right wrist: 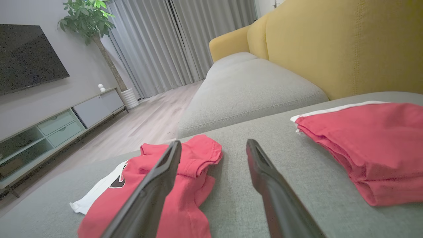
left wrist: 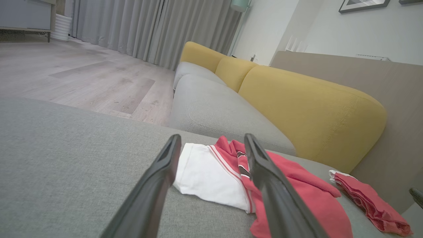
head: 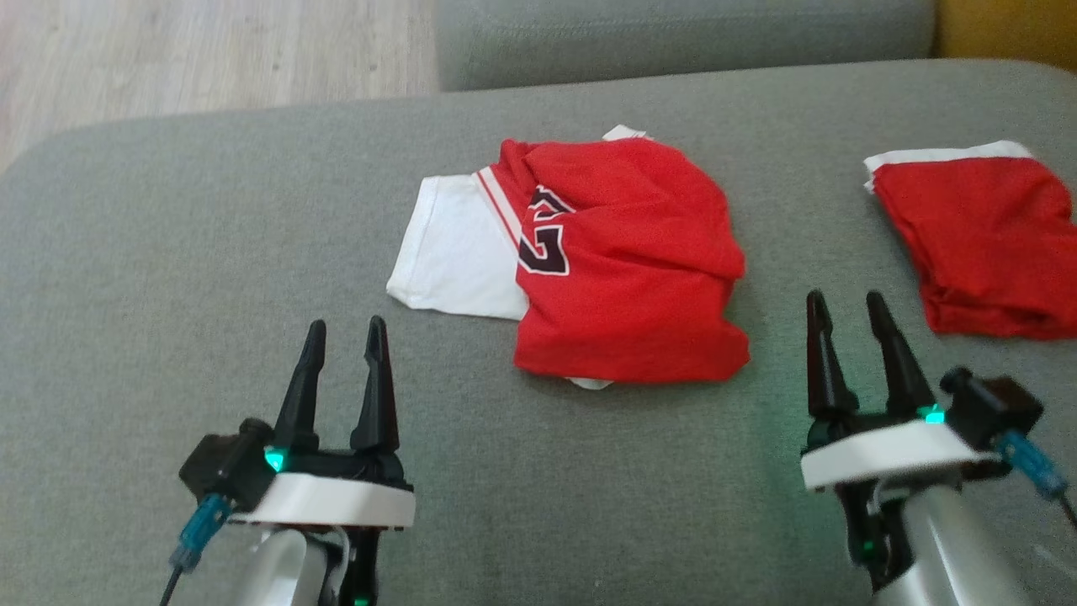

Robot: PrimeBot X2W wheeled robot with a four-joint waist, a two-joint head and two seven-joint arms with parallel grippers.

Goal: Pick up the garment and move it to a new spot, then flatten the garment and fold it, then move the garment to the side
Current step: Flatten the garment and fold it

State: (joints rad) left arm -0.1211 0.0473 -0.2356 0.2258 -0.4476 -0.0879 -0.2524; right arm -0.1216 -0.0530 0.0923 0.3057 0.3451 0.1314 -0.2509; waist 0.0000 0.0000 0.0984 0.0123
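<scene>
— Both claws are standing wide open and holding nothing: the left gripper (head: 347,323) is hovering at the lower left of the head view, the right gripper (head: 845,295) at the lower right, fingers pointing up the frame.

— Are they touching anything?

— Neither seems to be. Both are hanging above the grey cushion (head: 168,269), short of the cloth.

— Where is the garment lying?

— The red jersey (head: 639,278) is sitting in the middle of the frame, bunched and half doubled over itself, with its white sleeve (head: 458,252) sticking out to the left and part of a dark number (head: 545,240) showing. A folded red garment (head: 984,244) is resting apart from it at the right edge.

— So which step are we looking at?

— I am reading it as the very first one, the pick-up. The jersey is looking rumpled, not flattened or neatly folded, and no finger is gripping it.

— What is the next move asking for?

— Probably both arms reaching up the frame: the left toward the white sleeve, which is lying just beyond its fingertips in the left wrist view, the right toward the jersey's lower right edge. Each would be needing to dip to the cushion and pinch only the cloth, keeping away from the second garment.
</scene>
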